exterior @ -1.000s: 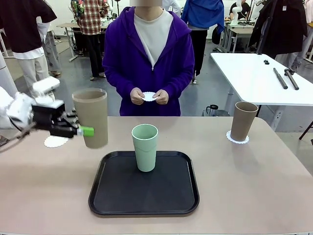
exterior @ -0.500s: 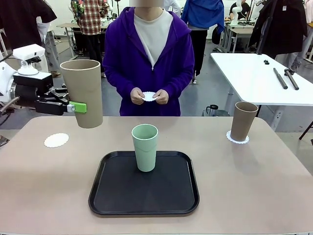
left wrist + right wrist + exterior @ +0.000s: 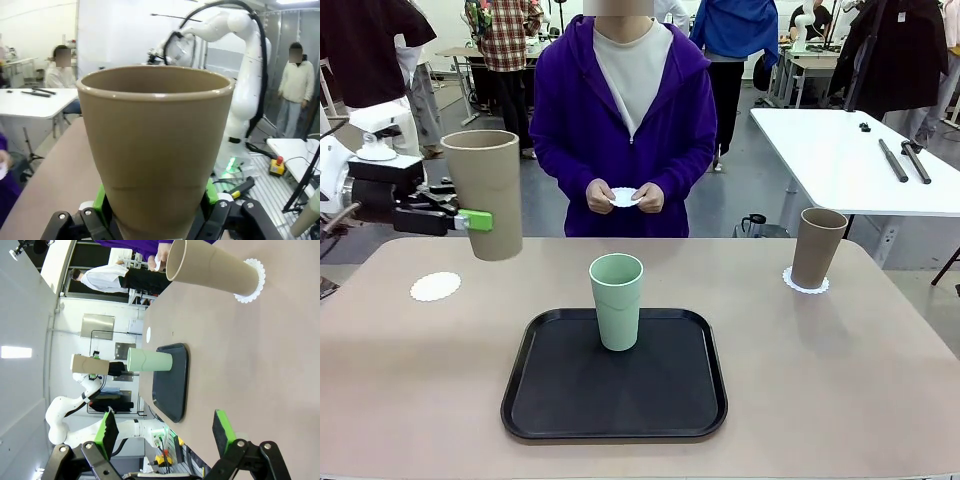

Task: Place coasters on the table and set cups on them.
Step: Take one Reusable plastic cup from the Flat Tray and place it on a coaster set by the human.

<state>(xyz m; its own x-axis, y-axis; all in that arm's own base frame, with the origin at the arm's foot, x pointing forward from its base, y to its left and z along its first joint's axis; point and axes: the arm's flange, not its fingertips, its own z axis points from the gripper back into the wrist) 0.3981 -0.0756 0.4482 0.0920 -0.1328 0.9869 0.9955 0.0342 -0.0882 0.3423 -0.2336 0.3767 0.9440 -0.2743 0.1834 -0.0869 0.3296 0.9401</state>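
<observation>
The robot's left arm comes in from the left edge with its wrist roughly level. Its left hand (image 3: 480,221) points sideways toward the middle and is clamped on the lower part of a tan cup (image 3: 486,185). That cup is close to upright, mouth up, and is held in the air above the far left part of the worktop (image 3: 840,380), clear of the surface. In the left wrist view the green pads (image 3: 100,196) press on opposite sides of the cup's wall, low down. A bare coaster (image 3: 435,287) lies flat on the worktop, lower and to the left of the held cup in the front view and apart from it. The green cup (image 3: 617,300) stands upright on the far half of the black tray (image 3: 550,425) in the middle. The other tan cup (image 3: 817,247) stands on a second coaster (image 3: 805,285) at the far right. The right hand (image 3: 165,432) is spread wide with nothing between its fingers, above the worktop and facing along it toward the tray. Across the worktop a person (image 3: 620,110) stands with both hands (image 3: 603,196) at the waist, pinching a third coaster (image 3: 625,196) between them.
</observation>
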